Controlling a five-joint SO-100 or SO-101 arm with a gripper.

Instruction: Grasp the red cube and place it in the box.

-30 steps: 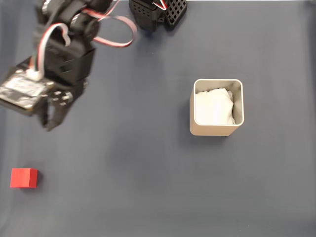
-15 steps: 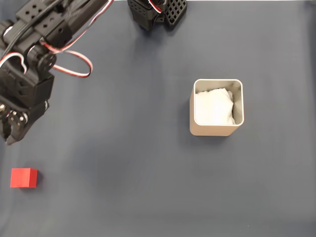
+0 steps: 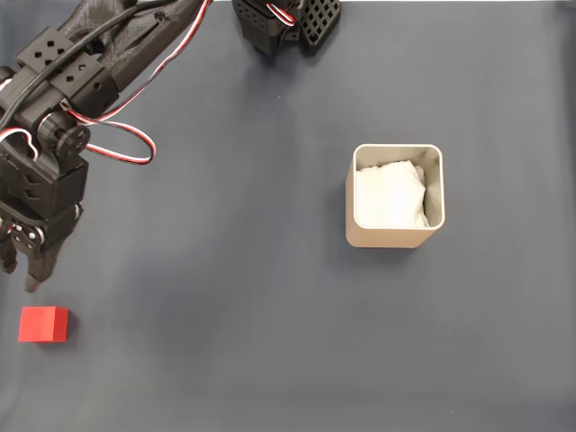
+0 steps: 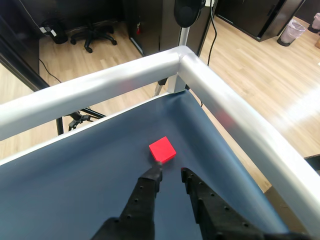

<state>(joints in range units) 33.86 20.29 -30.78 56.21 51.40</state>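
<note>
The red cube (image 3: 43,324) lies on the dark mat at the lower left of the fixed view. My gripper (image 3: 20,274) hangs just above and left of it, fingers pointing down toward it, not touching. In the wrist view the red cube (image 4: 162,149) sits just beyond the black fingertips (image 4: 155,172). The gripper (image 4: 170,173) is open by a narrow gap and holds nothing. The beige box (image 3: 394,236), with white crumpled lining inside, stands right of centre, far from the gripper.
The arm's black base (image 3: 288,22) sits at the top edge of the mat. A white rail (image 4: 225,115) frames the table corner close behind the cube in the wrist view, with wooden floor beyond it. Open mat (image 3: 216,297) stretches between cube and box.
The arm has swung left and down across the mat, bringing the gripper from the upper left to just above the cube. Cube and box have not moved.
</note>
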